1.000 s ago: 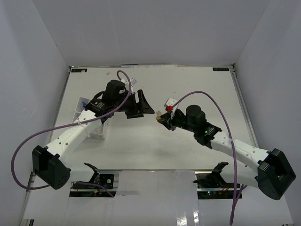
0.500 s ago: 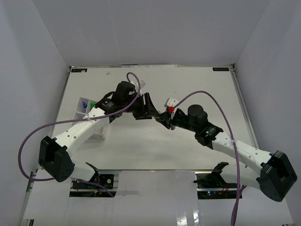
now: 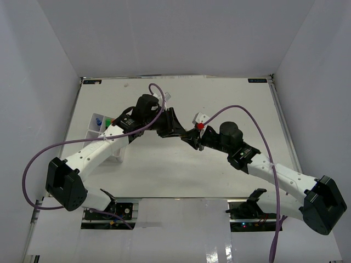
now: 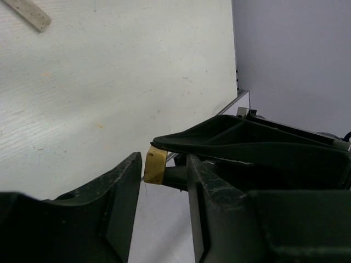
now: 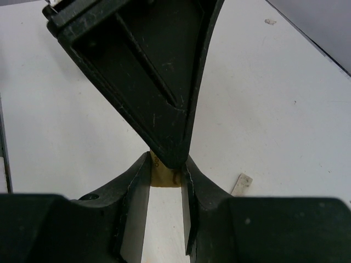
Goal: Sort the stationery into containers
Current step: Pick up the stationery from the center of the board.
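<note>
Top external view: at table centre, the right gripper (image 3: 189, 136) pinches a small tan block (image 5: 163, 176) while the left gripper (image 3: 178, 129), jaws parted, straddles it. The organizer tray (image 3: 93, 131), at 9 o'clock, already holds blue and green items; the block is not yet sorted.

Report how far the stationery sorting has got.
Done: a blue item and a green item sit in the organizer tray. In hand: the right end effector grips a small tan block, and the left end effector stands open around it, apparently a handover. Left: the block has not reached the tray, and a pale strip lies loose on the table.
</note>
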You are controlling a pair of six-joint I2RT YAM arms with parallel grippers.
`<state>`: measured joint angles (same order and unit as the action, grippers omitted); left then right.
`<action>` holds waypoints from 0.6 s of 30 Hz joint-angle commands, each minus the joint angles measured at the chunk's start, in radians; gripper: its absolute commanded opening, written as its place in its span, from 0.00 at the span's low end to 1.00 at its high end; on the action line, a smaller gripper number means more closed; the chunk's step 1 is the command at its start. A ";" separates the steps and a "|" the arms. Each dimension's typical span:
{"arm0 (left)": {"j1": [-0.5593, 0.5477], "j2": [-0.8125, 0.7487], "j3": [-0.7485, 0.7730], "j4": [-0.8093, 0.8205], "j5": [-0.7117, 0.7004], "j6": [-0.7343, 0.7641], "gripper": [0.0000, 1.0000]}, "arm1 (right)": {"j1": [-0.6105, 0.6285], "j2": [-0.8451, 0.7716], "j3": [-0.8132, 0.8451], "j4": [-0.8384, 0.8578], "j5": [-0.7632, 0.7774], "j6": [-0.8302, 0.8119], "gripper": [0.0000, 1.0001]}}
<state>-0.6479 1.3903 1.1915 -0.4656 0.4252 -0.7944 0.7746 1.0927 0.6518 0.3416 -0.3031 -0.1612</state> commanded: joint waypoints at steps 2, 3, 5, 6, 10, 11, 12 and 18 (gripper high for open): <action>-0.007 0.004 -0.013 0.042 -0.003 -0.015 0.42 | 0.005 -0.024 0.017 0.069 -0.014 0.011 0.16; -0.009 0.003 -0.013 0.041 -0.002 -0.016 0.40 | 0.005 -0.024 0.017 0.069 -0.014 0.011 0.16; -0.009 0.001 -0.012 0.042 -0.002 -0.014 0.33 | 0.005 -0.022 0.014 0.076 -0.014 0.015 0.16; -0.007 -0.002 -0.013 0.041 -0.005 -0.012 0.31 | 0.005 -0.024 0.011 0.079 -0.014 0.018 0.16; -0.009 -0.020 -0.023 0.041 -0.029 -0.003 0.15 | 0.005 -0.022 0.003 0.083 -0.011 0.026 0.20; -0.009 -0.028 -0.026 0.039 -0.037 0.001 0.12 | 0.005 -0.022 0.000 0.083 -0.008 0.026 0.22; -0.009 -0.033 -0.027 0.038 -0.046 0.012 0.06 | 0.005 -0.024 -0.004 0.082 -0.007 0.028 0.25; -0.002 -0.080 -0.004 -0.053 -0.215 0.075 0.00 | 0.005 -0.045 -0.026 0.034 0.077 0.028 0.64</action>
<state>-0.6559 1.3754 1.1709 -0.4702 0.3275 -0.7666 0.7765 1.0821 0.6373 0.3466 -0.2775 -0.1329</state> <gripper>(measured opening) 0.246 0.605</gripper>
